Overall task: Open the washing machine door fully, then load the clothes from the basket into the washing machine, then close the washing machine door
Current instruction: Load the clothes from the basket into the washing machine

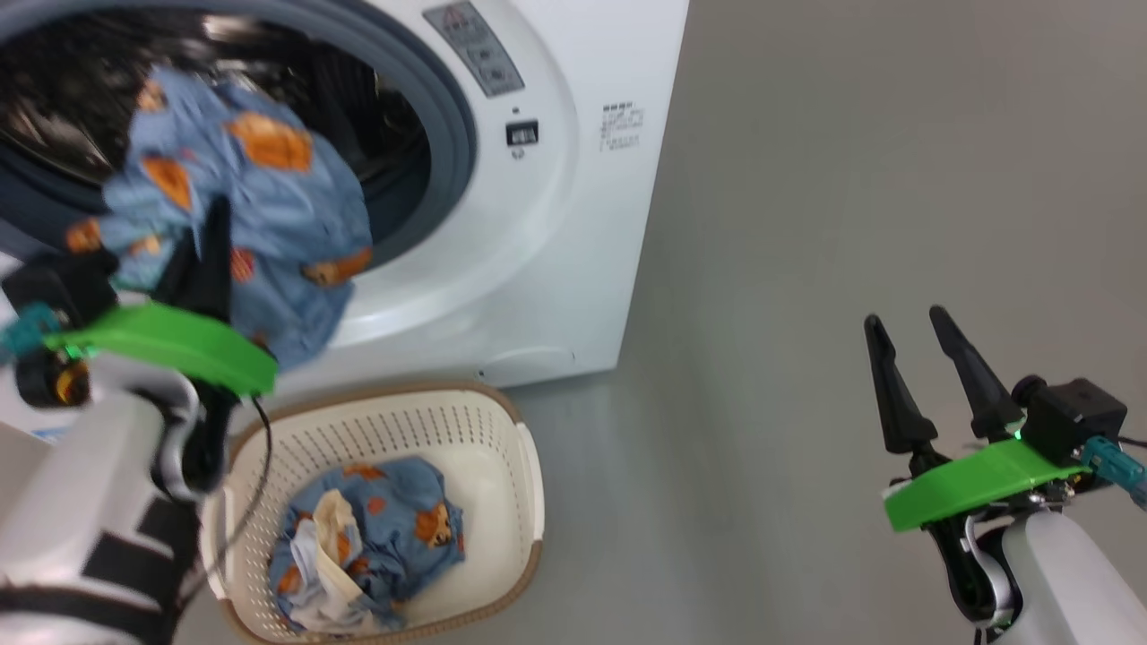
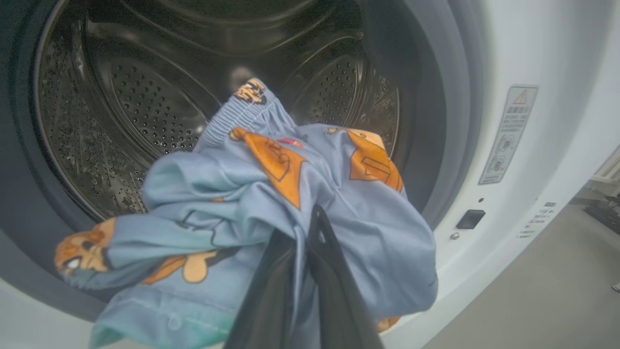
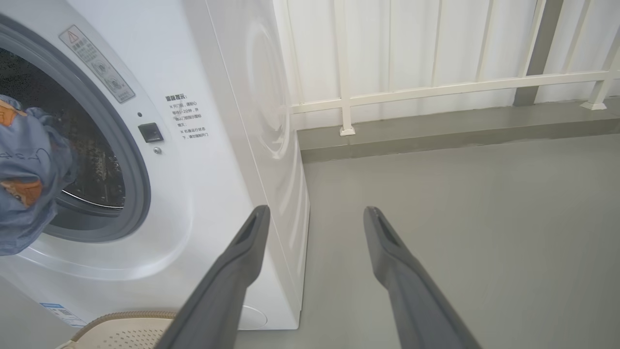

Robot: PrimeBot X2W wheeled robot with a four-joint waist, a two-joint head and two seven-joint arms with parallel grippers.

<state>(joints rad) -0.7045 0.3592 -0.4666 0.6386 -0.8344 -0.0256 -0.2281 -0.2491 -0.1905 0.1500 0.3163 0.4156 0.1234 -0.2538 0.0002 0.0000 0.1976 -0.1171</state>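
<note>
1. Blue cloth with orange cartoon prints, one garment [image 1: 242, 179], hangs in the upper left of the head view, in front of the open mouth of the machine [image 1: 573, 224].
2. The left gripper [image 2: 302, 228] is closed narrow on this garment. In the left wrist view its two dark fingers rise from the bottom middle, and the fabric bunches around their tips.
3. In the same view the garment covers the lower half of the opening, before the steel drum [image 2: 145, 106] and the grey gasket [image 2: 450, 121]. I cannot tell if any part is already inside the drum.
4. The basket [image 1: 529, 466] stands on the floor [image 1: 851, 179] at the bottom of the head view, left of centre, just in front of the machine. More clothes [image 1: 385, 520], blue with some white and cream cloth, lie inside it.
5. The right gripper [image 1: 905, 318] is at the lower right of the head view. Its fingers are spread wide and hold nothing, well apart from the machine and the basket.
6. In the right wrist view these fingers point at the lower right corner of the machine and at the grey floor. A white railing [image 3: 436, 89] runs across the top.
</note>
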